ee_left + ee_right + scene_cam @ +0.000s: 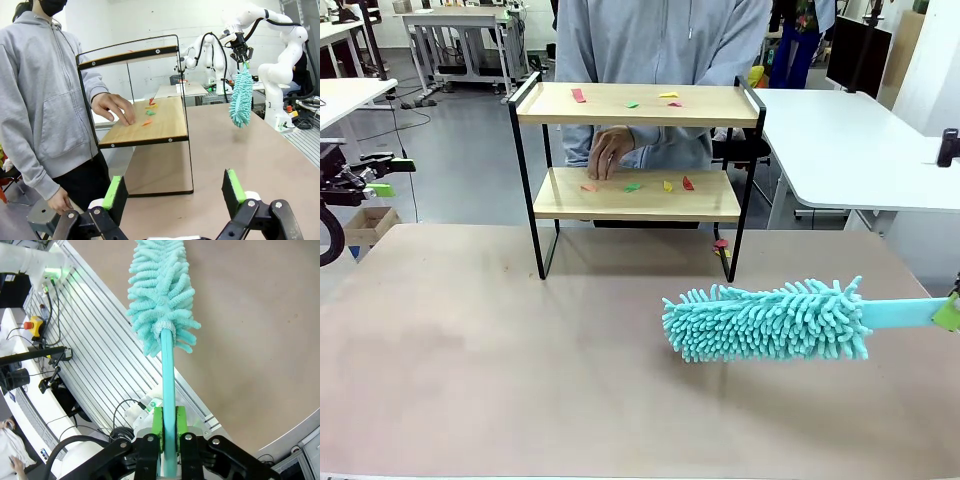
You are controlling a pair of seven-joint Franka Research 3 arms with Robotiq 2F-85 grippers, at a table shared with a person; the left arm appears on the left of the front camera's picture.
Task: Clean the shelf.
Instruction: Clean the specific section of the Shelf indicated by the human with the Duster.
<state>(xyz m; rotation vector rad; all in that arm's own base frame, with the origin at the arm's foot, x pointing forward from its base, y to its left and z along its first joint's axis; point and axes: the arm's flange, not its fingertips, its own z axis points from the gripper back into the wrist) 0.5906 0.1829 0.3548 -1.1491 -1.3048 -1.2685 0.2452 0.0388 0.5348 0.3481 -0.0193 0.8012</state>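
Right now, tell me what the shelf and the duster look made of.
The shelf: boards look like pale wood or laminate, matt; frame looks like thin black metal rod. The duster: soft teal chenille-like strands, likely microfibre; smooth teal handle, probably plastic.

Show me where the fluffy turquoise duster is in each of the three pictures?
Front view: the duster is at lower right, head pointing left, handle running to the right edge.
Left wrist view: upper right, hanging head down from the right gripper.
Right wrist view: centre, its handle rising from the bottom, head at the top.
Shared landmark: the brown tabletop beneath it.
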